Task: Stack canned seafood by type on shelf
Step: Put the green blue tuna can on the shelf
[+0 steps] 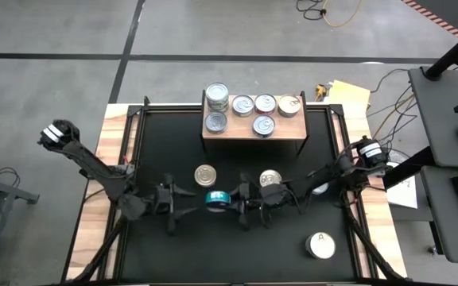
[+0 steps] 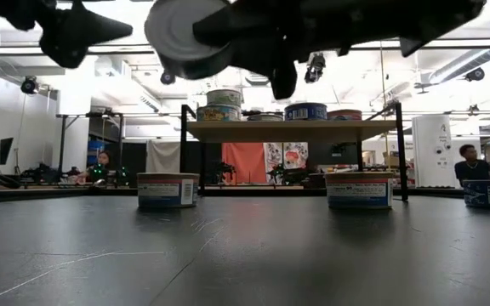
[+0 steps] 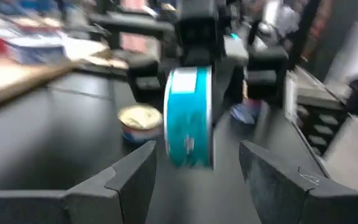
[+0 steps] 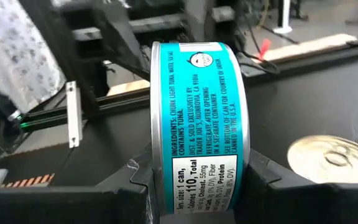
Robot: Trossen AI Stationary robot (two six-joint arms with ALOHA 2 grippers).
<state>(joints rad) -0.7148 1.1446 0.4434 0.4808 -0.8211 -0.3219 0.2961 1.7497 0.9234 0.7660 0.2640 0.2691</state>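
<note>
Right claw (image 4: 197,180): pinching the teal can (image 4: 197,124) on edge, one finger pressed to each flat end; seen from above it sits mid-table, in front of the shelf (image 1: 253,131).
Left claw (image 3: 194,171): fingers spread, one on either side of the same can without touching it; it faces the right claw across the can.
Teal can, right wrist view only: label reads "INGREDIENTS: CHUNK LIGHT TUNA, WATER", "TRADER JOE'S", "110", "Protein", "CANNED IN THE U.S.A."
Teal can, other views: the high view shows only a small teal spot (image 1: 215,199) between the two claws; in the left wrist view the label is a blur; the low view shows a pale round end (image 2: 181,38) held high above the table.
Gold-topped cans: one (image 1: 205,175) just behind the left claw, one (image 1: 270,178) just behind the right claw; the low view shows their blue-and-white side labels, too small to read.
White-topped can (image 1: 320,245): pull tab on its lid, well off to the right claw's outer side, near the table's front edge.
Shelf: beyond both claws; the high view counts six cans (image 1: 243,106) on it, in a back row and a front row.
Shelf, low view only: the can at the left end stands as a stack of two (image 2: 222,104); the rest are single.
</note>
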